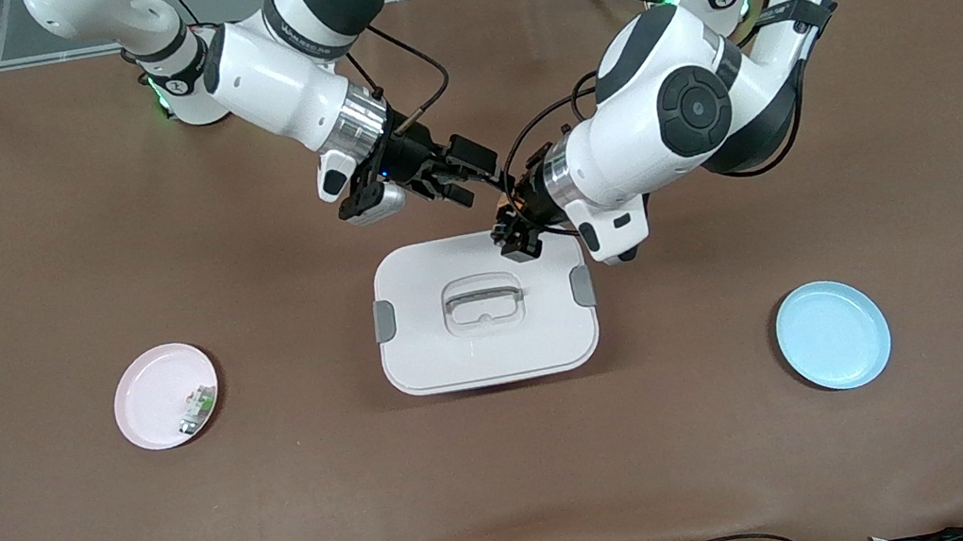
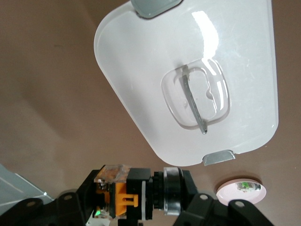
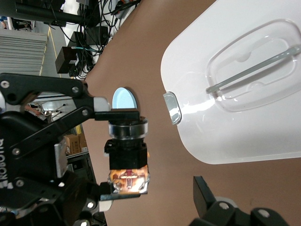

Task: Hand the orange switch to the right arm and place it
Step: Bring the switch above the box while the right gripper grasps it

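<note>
The orange switch (image 1: 513,216) hangs in the air over the edge of the white container that lies toward the robots' bases. My left gripper (image 1: 518,234) is shut on it end to end. In the left wrist view the switch (image 2: 123,194) lies crosswise in the left gripper (image 2: 141,192), showing its black body, orange block and silver ring. My right gripper (image 1: 471,178) hovers open beside it, over the table. In the right wrist view the switch (image 3: 127,150) sits ahead of the open right gripper (image 3: 143,207), whose one finger (image 3: 207,200) stands apart from it.
A white lidded container (image 1: 437,358) with a handle sits mid-table, below both grippers. A pink plate (image 1: 146,387) holding a small green-and-white component (image 1: 196,407) lies toward the right arm's end. A blue plate (image 1: 833,334) lies toward the left arm's end.
</note>
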Available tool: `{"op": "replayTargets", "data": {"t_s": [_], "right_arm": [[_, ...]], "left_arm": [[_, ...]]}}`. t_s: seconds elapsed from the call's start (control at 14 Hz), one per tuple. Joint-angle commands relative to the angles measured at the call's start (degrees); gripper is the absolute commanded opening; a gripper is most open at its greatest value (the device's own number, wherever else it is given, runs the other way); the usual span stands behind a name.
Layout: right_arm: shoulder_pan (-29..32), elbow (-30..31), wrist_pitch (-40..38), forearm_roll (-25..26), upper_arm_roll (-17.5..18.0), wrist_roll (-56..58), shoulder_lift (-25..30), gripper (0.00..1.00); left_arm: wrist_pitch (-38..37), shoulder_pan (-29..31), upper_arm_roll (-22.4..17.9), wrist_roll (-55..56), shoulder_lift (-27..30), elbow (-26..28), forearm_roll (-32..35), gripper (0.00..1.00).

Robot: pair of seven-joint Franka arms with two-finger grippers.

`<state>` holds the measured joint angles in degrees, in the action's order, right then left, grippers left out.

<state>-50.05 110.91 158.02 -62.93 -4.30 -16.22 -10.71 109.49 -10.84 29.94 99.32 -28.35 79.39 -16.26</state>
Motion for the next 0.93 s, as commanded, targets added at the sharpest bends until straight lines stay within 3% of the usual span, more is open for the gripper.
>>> {"op": "replayTargets", "data": {"t_s": [0.0, 0.28, 0.85], "right_arm": [[-0.4, 0.1, 0.4, -1.6, -0.4, 0.0, 0.3, 1.0], [-0.7, -0.3, 0.4, -5.4, -0.4, -0.1, -0.2, 1.0], [-0.7, -1.2, 0.3, -6.2, -0.4, -0.5, -0.8, 1.0]], "left_arm": [[-0.2, -0.2, 0.0, 1.7, -0.7, -1.3, -2.9, 0.0], [-0.2, -0.3, 0.0, 2.6, -1.0, -1.3, -3.0, 0.0], [-0.2, -1.1, 0.0, 2.6, -1.1, -1.3, -2.9, 0.0]]}}
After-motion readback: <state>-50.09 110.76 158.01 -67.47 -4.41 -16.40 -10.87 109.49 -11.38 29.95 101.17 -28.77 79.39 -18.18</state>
